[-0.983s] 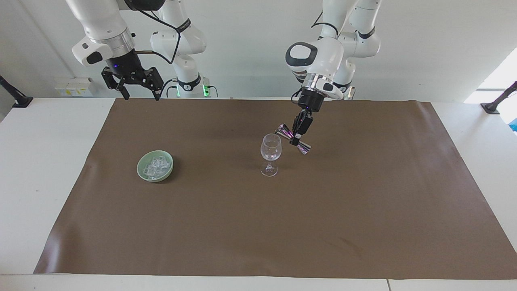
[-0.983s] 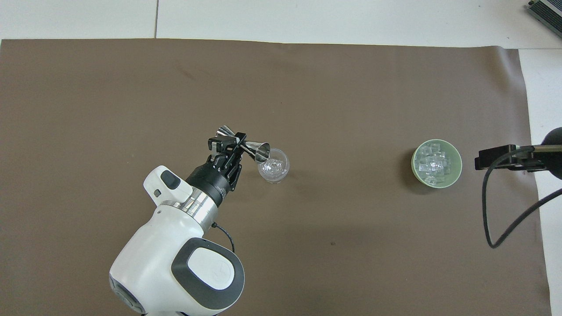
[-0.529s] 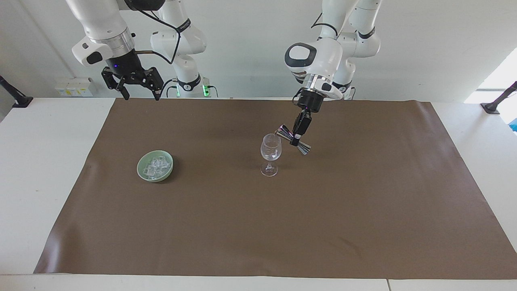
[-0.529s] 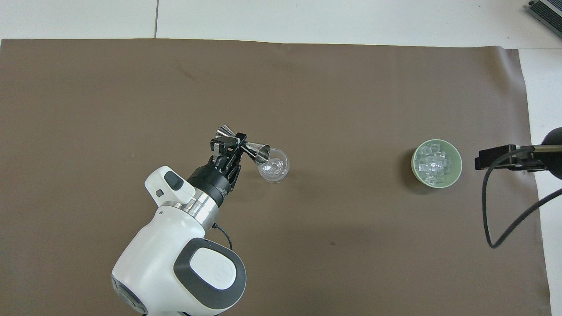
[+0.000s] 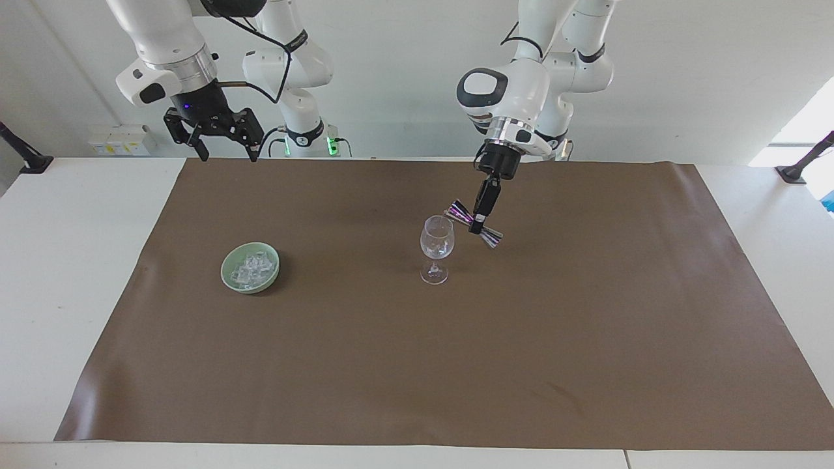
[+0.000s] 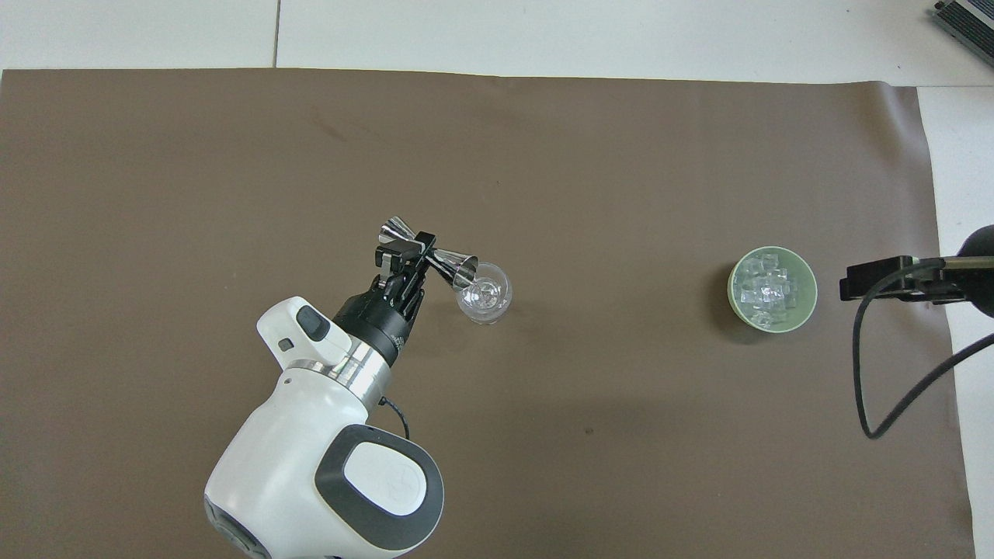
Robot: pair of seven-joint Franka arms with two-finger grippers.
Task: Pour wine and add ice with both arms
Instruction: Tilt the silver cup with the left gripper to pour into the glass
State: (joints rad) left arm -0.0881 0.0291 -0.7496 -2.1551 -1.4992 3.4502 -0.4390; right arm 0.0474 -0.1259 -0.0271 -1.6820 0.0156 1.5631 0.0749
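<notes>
Left gripper (image 5: 477, 226): fingers closed on the narrow waist of a double-ended metal jigger (image 5: 474, 224); held up in the air beside the bowl of the wine glass (image 5: 436, 237); in the overhead view the jigger (image 6: 429, 255) lies tilted, one cone mouth over the rim of the wine glass (image 6: 484, 292), the other cone pointing away toward the left arm's end of the table; whether metal touches glass cannot be told.

Left arm (image 5: 521, 91): reaches down from its base to the middle of the mat; wrist angled, silver ring above the black gripper body.

Wine glass: clear, stemmed, upright on the brown mat (image 5: 586, 312), about mid-table; contents cannot be made out.

Ice (image 5: 251, 270): heap of small clear cubes in the pale green bowl (image 5: 229, 264); bowl on the mat toward the right arm's end of the table, well apart from the wine glass; seen from above, ice (image 6: 767, 289) fills most of the bowl (image 6: 810, 292).

Right gripper (image 5: 223, 137): fingers spread wide, holding nothing; raised high over the table, waiting; in the overhead view only part of the right gripper (image 6: 893, 281) and a black cable (image 6: 870, 373) show, just beside the bowl.

Mat: brown sheet over a white table (image 5: 58, 273).
</notes>
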